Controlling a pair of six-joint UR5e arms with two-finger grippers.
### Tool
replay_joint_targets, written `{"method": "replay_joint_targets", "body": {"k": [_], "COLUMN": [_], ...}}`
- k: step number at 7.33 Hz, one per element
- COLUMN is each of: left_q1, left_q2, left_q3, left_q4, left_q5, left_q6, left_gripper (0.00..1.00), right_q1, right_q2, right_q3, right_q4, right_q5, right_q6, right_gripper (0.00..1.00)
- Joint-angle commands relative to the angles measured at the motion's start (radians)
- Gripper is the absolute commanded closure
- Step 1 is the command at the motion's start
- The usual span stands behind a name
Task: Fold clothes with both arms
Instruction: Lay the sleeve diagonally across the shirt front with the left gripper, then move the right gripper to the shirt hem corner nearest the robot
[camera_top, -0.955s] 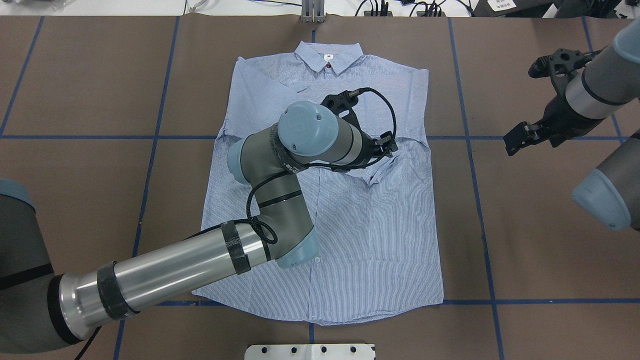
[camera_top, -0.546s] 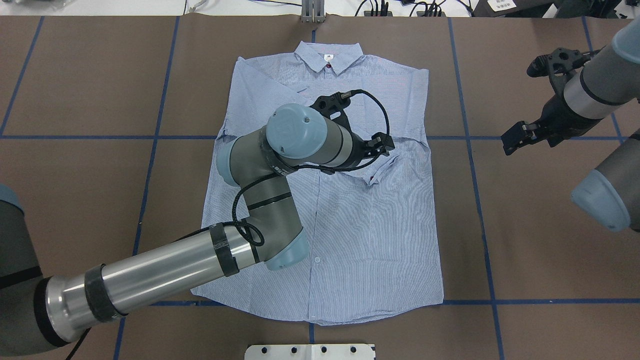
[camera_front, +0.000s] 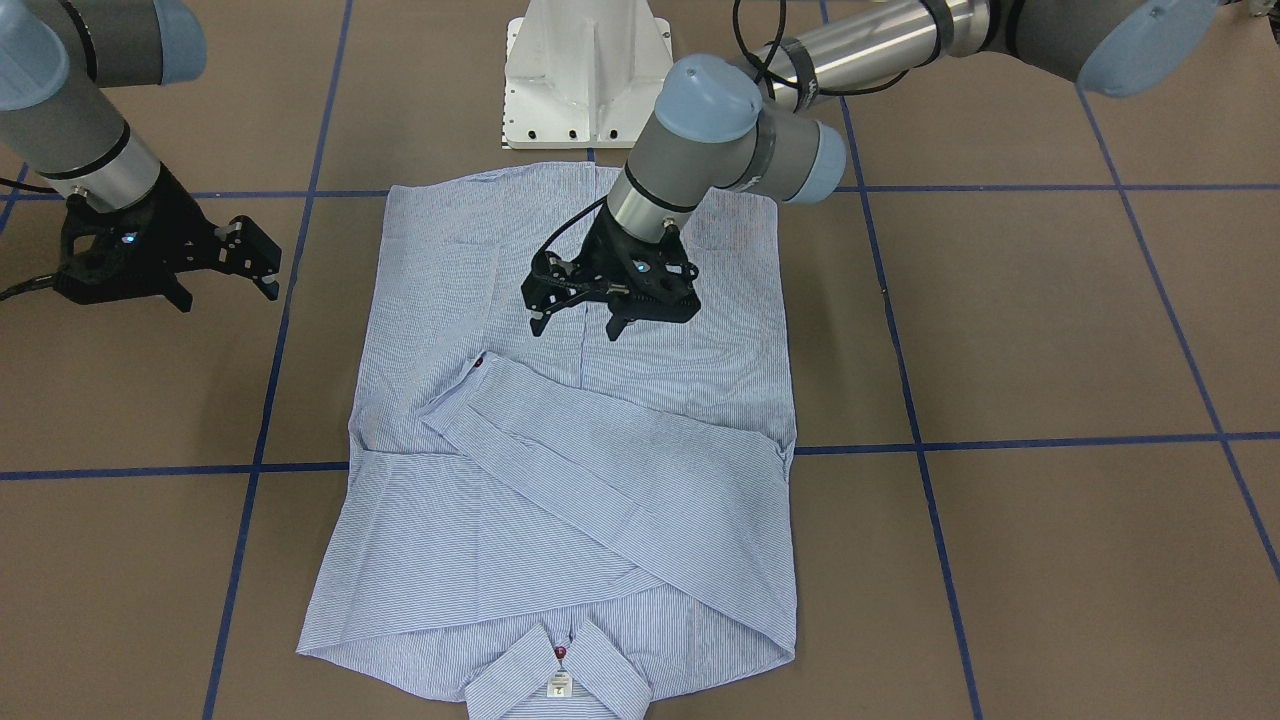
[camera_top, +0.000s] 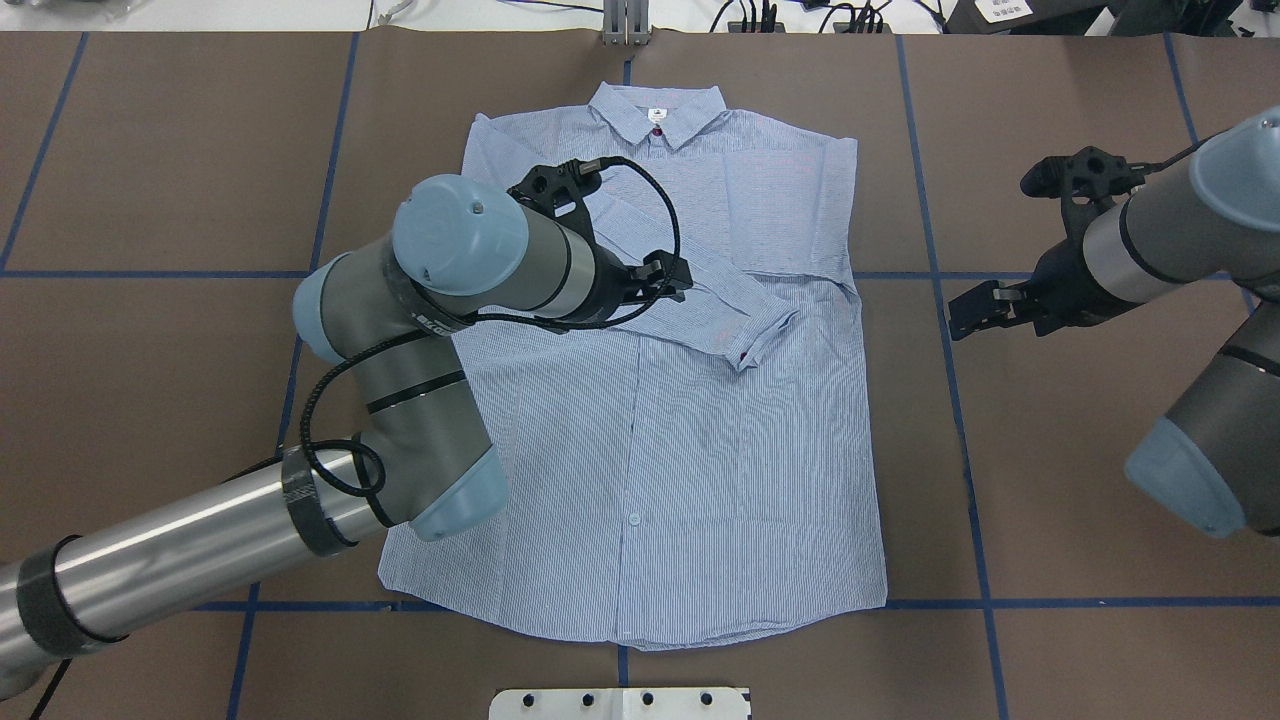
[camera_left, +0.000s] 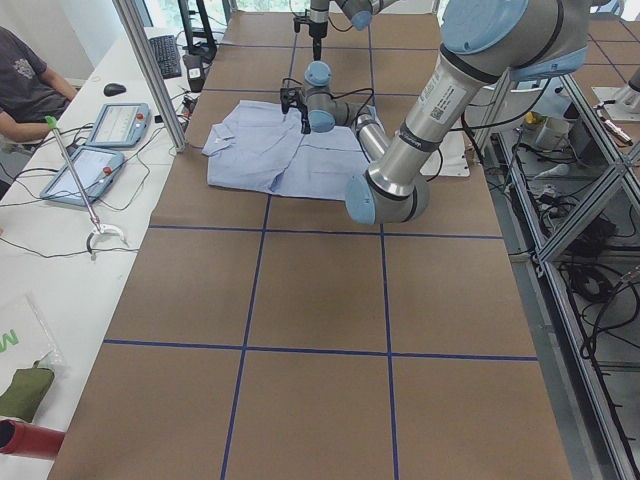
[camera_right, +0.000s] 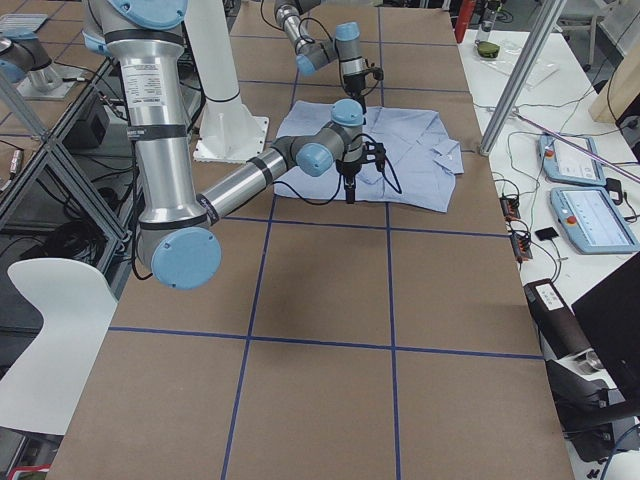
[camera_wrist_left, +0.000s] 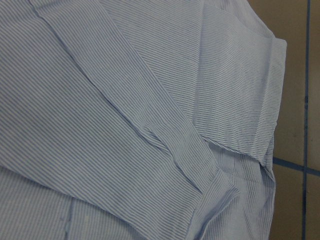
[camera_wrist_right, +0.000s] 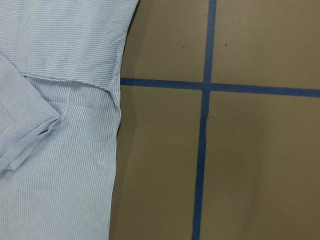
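The light blue striped shirt (camera_top: 720, 450) lies flat on its back on the brown table, collar at the far side, with both sleeves folded across the chest (camera_front: 600, 480). The upper sleeve's cuff (camera_top: 755, 335) rests right of centre. My left gripper (camera_front: 578, 325) hovers low over the shirt's front, left of that cuff, open and holding nothing (camera_top: 680, 280). Its wrist view is filled by the folded sleeve (camera_wrist_left: 165, 145). My right gripper (camera_top: 968, 312) hangs open over bare table just off the shirt's right edge (camera_front: 262, 268). Its wrist view shows the shirt's side edge (camera_wrist_right: 60, 165).
Blue tape lines (camera_top: 960, 420) grid the brown table (camera_top: 1080, 480). The white pedestal base (camera_front: 585, 70) stands at the near edge by the shirt's hem. A side bench carries tablets (camera_left: 115, 125), and a person (camera_left: 25, 85) sits there.
My left gripper has drawn back leftward from the sleeve cuff, which stays lying on the shirt. My right gripper has moved in toward the shirt's right edge.
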Motion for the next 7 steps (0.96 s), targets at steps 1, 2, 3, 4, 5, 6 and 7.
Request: {"method": "replay_joint_targets", "body": {"k": [1,2,3,4,5,6,7], "left_q1": [-0.019,-0.019,-0.019,-0.019,-0.026,-0.028,-0.028], "left_q2": [0.097,0.099,0.101,0.107,0.114,0.113,0.114], "left_q3": [-0.188,-0.195,-0.198,-0.201,-0.225,-0.266,-0.286], "left_q4": [0.124,0.124,0.126,0.126,0.139,0.211,0.240], "left_q5": [-0.007,-0.007,-0.005,-0.004,-0.004,-0.002,-0.001], "left_q6": [0.067,0.067,0.067,0.067,0.067,0.070,0.071], "left_gripper": [0.01,0.01,0.01,0.01,0.01,0.01,0.01], "right_q1": [-0.168,-0.204,-0.254,-0.335,-0.432,-0.506,-0.548], "right_q2": [-0.049,-0.061,-0.081,-0.112,-0.115,-0.115,-0.115], "right_q3": [0.065,0.073,0.086,0.116,0.128,0.129,0.124], "right_q4": [0.057,0.059,0.059,0.060,0.063,0.063,0.063], "right_q5": [-0.130,-0.135,-0.146,-0.193,-0.271,-0.325,-0.338], "right_q6": [0.196,0.258,0.276,0.343,0.414,0.486,0.494], "right_gripper": [0.00,0.00,0.00,0.00,0.00,0.00,0.00]}}
